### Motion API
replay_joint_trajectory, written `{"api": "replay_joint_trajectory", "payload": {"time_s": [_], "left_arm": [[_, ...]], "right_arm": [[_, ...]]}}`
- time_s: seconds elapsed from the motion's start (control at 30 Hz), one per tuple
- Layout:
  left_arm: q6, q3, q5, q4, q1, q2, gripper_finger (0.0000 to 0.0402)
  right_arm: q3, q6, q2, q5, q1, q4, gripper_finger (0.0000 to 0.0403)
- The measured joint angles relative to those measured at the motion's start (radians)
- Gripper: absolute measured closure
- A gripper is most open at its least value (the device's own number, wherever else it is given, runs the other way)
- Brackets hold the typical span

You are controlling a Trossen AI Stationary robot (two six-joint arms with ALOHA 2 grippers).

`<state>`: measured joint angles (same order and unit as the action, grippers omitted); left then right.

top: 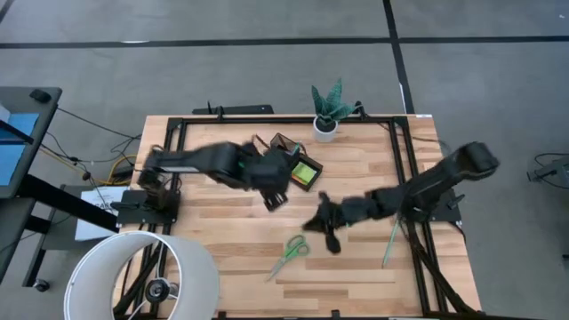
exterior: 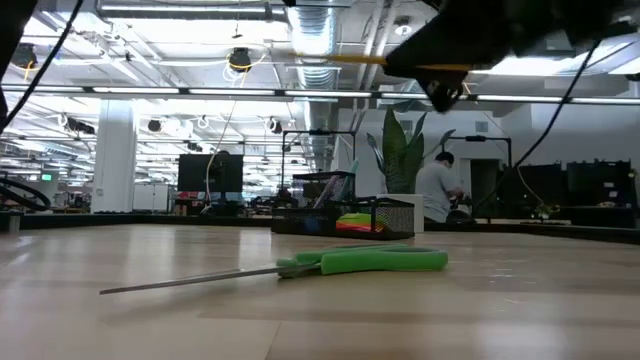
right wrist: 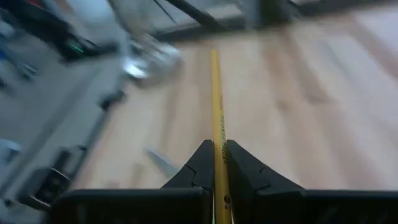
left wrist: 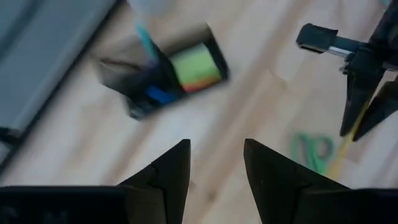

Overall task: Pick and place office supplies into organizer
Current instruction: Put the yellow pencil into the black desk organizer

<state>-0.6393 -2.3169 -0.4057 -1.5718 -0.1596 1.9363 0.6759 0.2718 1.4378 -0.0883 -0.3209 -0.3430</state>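
The black organizer [top: 298,165] stands on the far middle of the table, with a lime-green pad [left wrist: 196,62], a blue item and a teal pen in it. Green-handled scissors [top: 290,252] lie flat near the near edge. My left gripper [top: 276,199] hovers open just to the near side of the organizer, with nothing between its fingers [left wrist: 214,148]. My right gripper [top: 325,224] is over mid-table, right of the scissors, shut on a yellow pencil [right wrist: 215,93]. In the low view the pencil [exterior: 350,60] shows high above the table. My right gripper pinches the yellow pencil's shaft [right wrist: 216,155] between its two fingers. The pencil lies along the fingers, and a long stretch sticks out ahead of them. It is lifted clear of the table and sits about level in the low view.
A potted plant [top: 327,114] stands at the far edge, right of the organizer. A teal pen [top: 391,242] lies near the right-hand rail. Black frame rails [top: 402,151] run along the table's sides. A large white round shade [top: 147,271] overhangs the near left corner.
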Motion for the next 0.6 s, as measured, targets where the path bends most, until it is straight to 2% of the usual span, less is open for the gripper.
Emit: {"api": "replay_joint_trajectory", "payload": {"time_s": [0.13, 0.23, 0.4, 0.6], "left_arm": [[0.062, 0.0, -0.148, 0.0, 0.022, -0.08, 0.0258], [0.113, 0.0, -0.269, 0.0, 0.038, -0.12, 0.0258], [0.187, 0.0, -0.394, 0.0, 0.07, -0.142, 0.0258], [0.296, 0.0, -0.418, 0.001, 0.121, -0.137, 0.0258]], "right_arm": [[0.217, -0.01, -0.108, -0.002, 0.146, 0.554, 0.039], [0.427, -0.013, -0.09, -0.004, 0.275, 0.883, 0.039], [0.764, -0.017, 0.058, 0.011, 0.491, 1.238, 0.039], [1.054, -0.029, 0.298, 0.032, 0.66, 1.517, 0.0387]]}}
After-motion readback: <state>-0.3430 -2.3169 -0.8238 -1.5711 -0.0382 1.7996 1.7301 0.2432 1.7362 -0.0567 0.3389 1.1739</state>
